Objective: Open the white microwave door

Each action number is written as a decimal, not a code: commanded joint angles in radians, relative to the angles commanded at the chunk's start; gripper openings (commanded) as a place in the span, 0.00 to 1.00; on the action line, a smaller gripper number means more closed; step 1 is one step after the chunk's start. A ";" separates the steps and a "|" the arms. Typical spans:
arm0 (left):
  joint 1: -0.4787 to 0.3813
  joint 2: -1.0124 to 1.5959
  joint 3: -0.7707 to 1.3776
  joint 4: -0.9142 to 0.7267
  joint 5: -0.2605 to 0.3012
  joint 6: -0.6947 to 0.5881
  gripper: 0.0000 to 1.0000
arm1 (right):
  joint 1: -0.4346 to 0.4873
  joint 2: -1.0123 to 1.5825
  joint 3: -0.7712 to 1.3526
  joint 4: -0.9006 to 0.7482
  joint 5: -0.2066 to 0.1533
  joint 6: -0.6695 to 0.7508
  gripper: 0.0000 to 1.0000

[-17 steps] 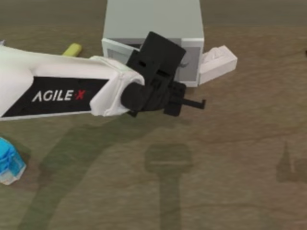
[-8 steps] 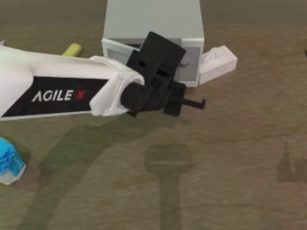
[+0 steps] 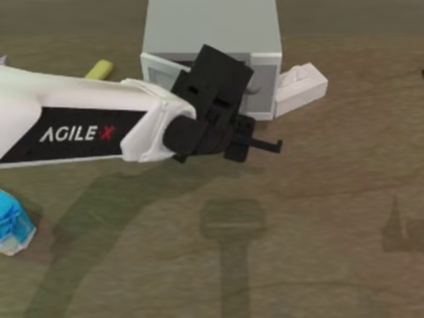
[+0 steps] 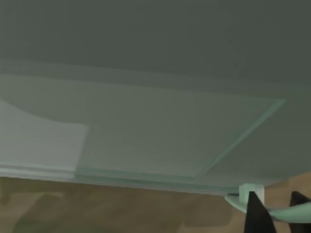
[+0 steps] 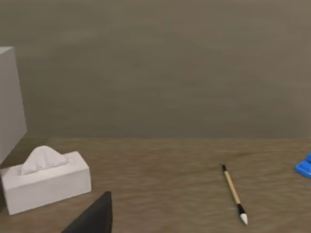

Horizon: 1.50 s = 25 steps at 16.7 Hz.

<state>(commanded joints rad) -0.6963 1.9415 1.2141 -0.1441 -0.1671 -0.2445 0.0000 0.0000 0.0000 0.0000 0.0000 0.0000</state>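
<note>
Microwave door (image 4: 146, 131) under the left arm's reach, at the far middle of the wooden surface (image 3: 318, 218).

One white microwave (image 3: 212, 30) sits at the top view's upper centre; much of its front is hidden beneath the left arm's black wrist, and the door's angle is hard to judge from above. The left hand (image 4: 274, 213) sits at the slim handle bar (image 4: 291, 212), one dark fingertip either side of it, though whether they pinch it cannot be told. The right hand is almost wholly out of view, its grip impossible to judge. Around the oven lie one tissue box (image 3: 301, 86) just to its right, one yellow object (image 3: 99, 68) to its left, one blue item (image 3: 13, 225) at the left edge, and one pen (image 5: 233, 191) seen only from the right wrist.
</note>
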 joint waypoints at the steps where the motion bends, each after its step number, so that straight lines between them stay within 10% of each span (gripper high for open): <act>1: 0.004 -0.007 -0.007 0.006 0.006 0.009 0.00 | 0.000 0.000 0.000 0.000 0.000 0.000 1.00; 25: 0.011 -0.015 -0.024 0.011 0.015 0.027 0.00 | 0.000 0.000 0.000 0.000 0.000 0.000 1.00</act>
<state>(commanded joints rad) -0.6856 1.9267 1.1900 -0.1330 -0.1519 -0.2179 0.0000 0.0000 0.0000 0.0000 0.0000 0.0000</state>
